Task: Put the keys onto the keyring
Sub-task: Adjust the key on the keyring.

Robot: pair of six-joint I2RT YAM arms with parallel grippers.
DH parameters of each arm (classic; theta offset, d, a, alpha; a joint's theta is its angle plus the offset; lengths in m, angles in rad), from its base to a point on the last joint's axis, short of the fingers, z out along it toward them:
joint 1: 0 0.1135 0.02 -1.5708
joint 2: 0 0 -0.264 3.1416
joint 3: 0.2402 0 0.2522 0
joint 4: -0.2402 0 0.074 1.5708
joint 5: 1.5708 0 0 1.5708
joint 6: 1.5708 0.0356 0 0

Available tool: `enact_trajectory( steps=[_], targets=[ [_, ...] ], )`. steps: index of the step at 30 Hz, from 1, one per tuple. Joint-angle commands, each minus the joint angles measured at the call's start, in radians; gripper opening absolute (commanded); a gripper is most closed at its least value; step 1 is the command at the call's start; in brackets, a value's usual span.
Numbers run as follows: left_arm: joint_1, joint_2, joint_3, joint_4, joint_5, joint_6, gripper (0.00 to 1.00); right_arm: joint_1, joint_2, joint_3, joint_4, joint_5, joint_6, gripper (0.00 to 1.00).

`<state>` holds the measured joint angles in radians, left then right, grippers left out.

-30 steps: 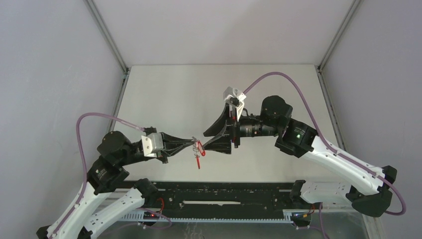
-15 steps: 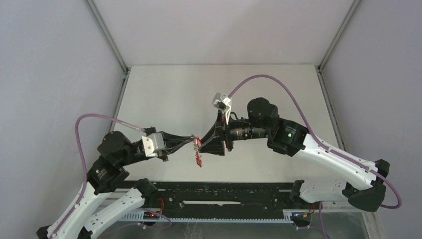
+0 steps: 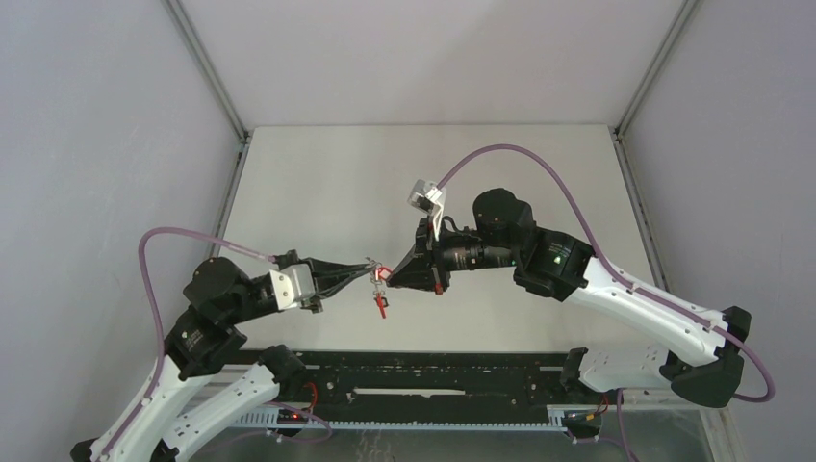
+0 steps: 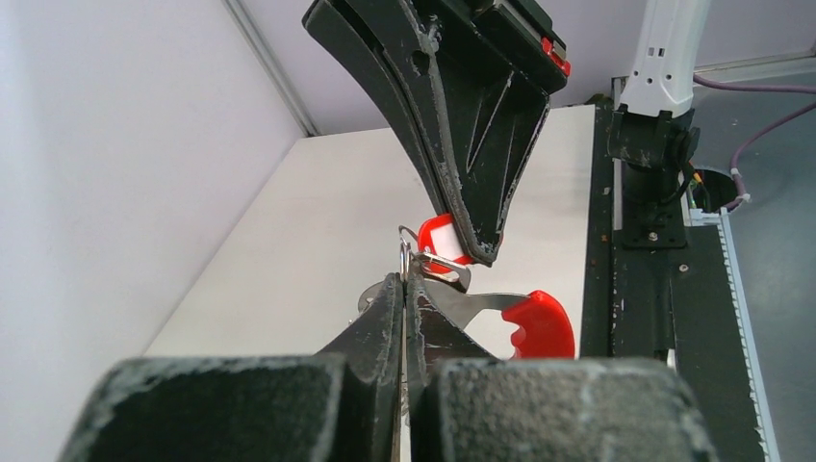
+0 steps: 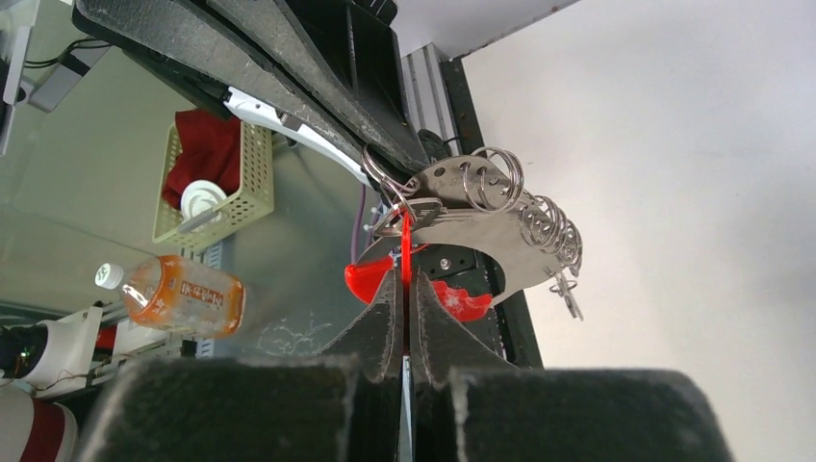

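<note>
Top view: I log the left gripper [image 3: 370,271] and the right gripper [image 3: 393,275] tip to tip above the middle of the worktop.
Left wrist: fingers pressed together, pinching the keyring [image 4: 403,252].
Right wrist: fingers pressed together on the red key tag, with the keys [image 5: 500,226] bunched just beside it.

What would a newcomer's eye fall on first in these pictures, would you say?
The left gripper and right gripper meet tip to tip above the pale table, both shut. Pinched between them, a bright red key tag sits beside silvery keys and rings.
</note>
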<state>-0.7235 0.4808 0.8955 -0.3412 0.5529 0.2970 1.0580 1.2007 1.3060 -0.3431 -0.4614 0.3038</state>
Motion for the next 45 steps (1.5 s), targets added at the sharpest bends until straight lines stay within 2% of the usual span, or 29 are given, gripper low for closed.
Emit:
enact_trajectory(
  steps=[1,9,28,33,40,43,44,45],
  targets=[
    [-0.002,-0.016,-0.024,0.05,0.008,0.017,0.0,-0.008,-0.03,0.035,-0.012,-0.023,0.007,0.0],
    [-0.002,-0.03,-0.034,0.119,0.013,-0.046,0.0,-0.02,-0.062,-0.014,-0.014,-0.072,0.031,0.0],
    [-0.002,-0.025,-0.024,0.193,0.067,-0.133,0.0,-0.033,-0.022,-0.016,-0.03,-0.162,0.036,0.0],
    [-0.001,-0.024,-0.021,0.208,0.069,-0.15,0.0,-0.044,-0.016,-0.014,-0.031,-0.181,0.031,0.04],
    [-0.001,-0.026,-0.027,0.212,0.079,-0.158,0.0,-0.061,-0.025,0.069,-0.107,-0.156,-0.036,0.34],
    [-0.002,-0.025,-0.027,0.195,0.098,-0.163,0.0,-0.066,-0.034,0.13,-0.134,-0.134,-0.114,0.51],
    [-0.002,-0.023,-0.029,0.193,0.111,-0.169,0.0,-0.066,-0.036,0.147,-0.133,-0.126,-0.136,0.59],
    [-0.001,-0.021,-0.03,0.19,0.126,-0.178,0.0,-0.066,-0.037,0.159,-0.124,-0.122,-0.16,0.76]
  ],
)
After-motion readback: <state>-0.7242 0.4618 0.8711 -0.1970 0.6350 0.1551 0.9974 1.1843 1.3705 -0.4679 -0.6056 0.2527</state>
